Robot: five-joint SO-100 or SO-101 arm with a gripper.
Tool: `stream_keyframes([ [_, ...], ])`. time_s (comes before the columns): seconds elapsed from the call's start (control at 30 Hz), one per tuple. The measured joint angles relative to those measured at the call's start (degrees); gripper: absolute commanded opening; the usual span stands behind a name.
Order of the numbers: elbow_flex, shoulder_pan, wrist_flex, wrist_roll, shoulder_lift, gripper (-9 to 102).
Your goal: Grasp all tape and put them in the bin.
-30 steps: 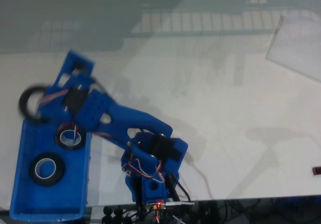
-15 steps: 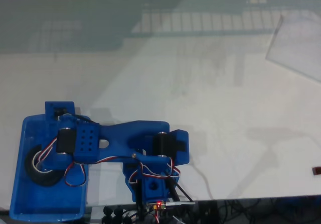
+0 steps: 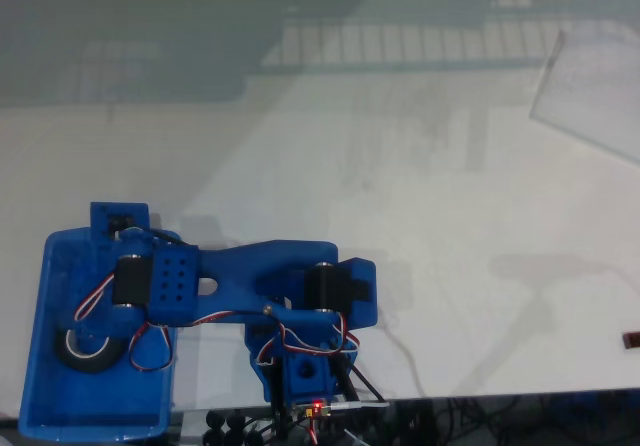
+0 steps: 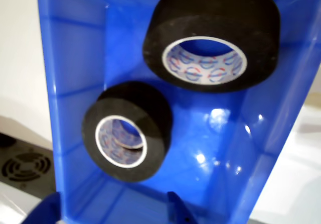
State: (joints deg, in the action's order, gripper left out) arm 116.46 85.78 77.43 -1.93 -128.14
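Note:
In the wrist view two black tape rolls with pale printed cores lie inside the blue bin (image 4: 75, 58). The larger-looking roll (image 4: 210, 38) is at the top and the other roll (image 4: 128, 131) sits lower left. My gripper (image 4: 113, 215) shows as two blue fingertips (image 4: 175, 213) at the bottom edge; it is open with only bin floor between them. In the fixed view the blue arm (image 3: 250, 266) is folded over the bin (image 3: 100, 421) at the lower left and covers much of it. One tape roll (image 3: 75, 351) peeks out beneath the arm.
A clear plastic sheet (image 3: 600, 86) lies at the far right of the white table. Cables and a lit board (image 3: 318, 408) crowd the front edge by the arm's base. A small dark object (image 3: 632, 340) sits at the right edge. A vent grille (image 4: 20, 166) shows beside the bin.
A second ago the gripper held a roll above the bin's far left corner. The arm has since swung down over the bin, and the roll is no longer between the fingers.

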Motion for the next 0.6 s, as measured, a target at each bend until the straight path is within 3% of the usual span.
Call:
stream_keyframes([
  [0.2,0.0,-8.0,-0.9,-1.1,0.5,35],
  [0.37,0.0,-23.5,-2.9,-4.3,-1.8,33],
  [0.6,1.2,-51.5,-12.7,-6.5,-10.9,30],
])
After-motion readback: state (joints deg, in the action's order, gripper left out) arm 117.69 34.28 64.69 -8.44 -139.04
